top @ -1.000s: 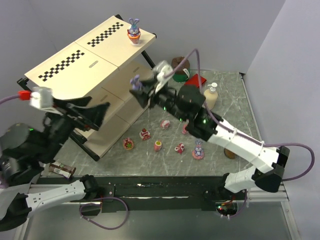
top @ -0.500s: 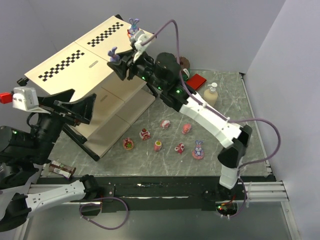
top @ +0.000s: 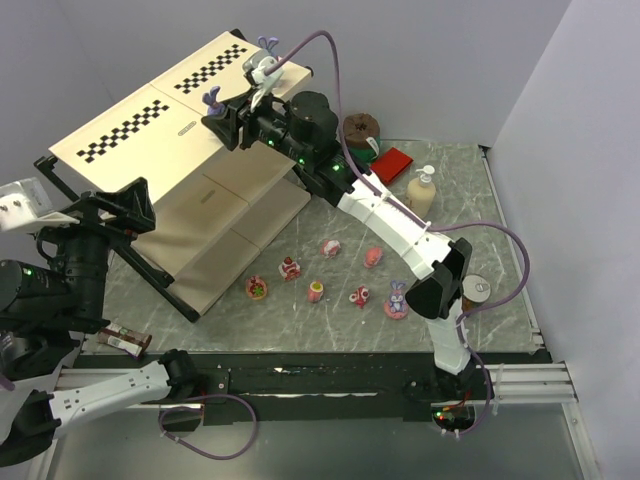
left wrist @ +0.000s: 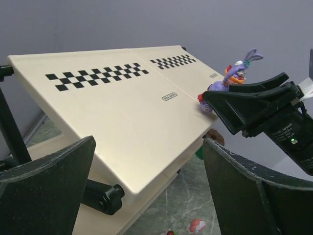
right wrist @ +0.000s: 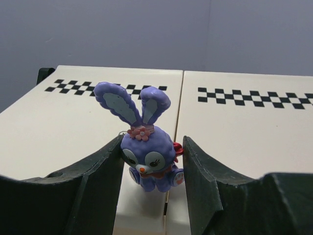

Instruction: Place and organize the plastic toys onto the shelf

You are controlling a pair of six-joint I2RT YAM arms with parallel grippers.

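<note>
My right gripper [top: 218, 115] is shut on a purple bunny [top: 211, 99] and holds it over the near edge of the shelf's [top: 150, 120] cream top board. In the right wrist view the bunny [right wrist: 148, 155] sits between both fingers [right wrist: 98, 186], at the seam between the two board panels. A second bunny [top: 266, 47] stands at the board's far corner, partly hidden by the right wrist. Several small pink and red toys [top: 329, 247] and one bunny [top: 397, 300] lie on the floor. My left gripper [top: 138, 210] is open and empty, left of the shelf [left wrist: 122, 107].
A cream pump bottle [top: 421, 190], a red block [top: 393, 163] and a brown round object [top: 360, 128] stand behind the right arm. A tin can [top: 476, 290] stands at the right. A small dark bottle [top: 122, 340] lies at the near left. The shelf's black frame [top: 160, 285] reaches the floor.
My right arm has lifted the purple bunny from beside the shelf up and left, over the top board. My left arm has drawn back to the left.
</note>
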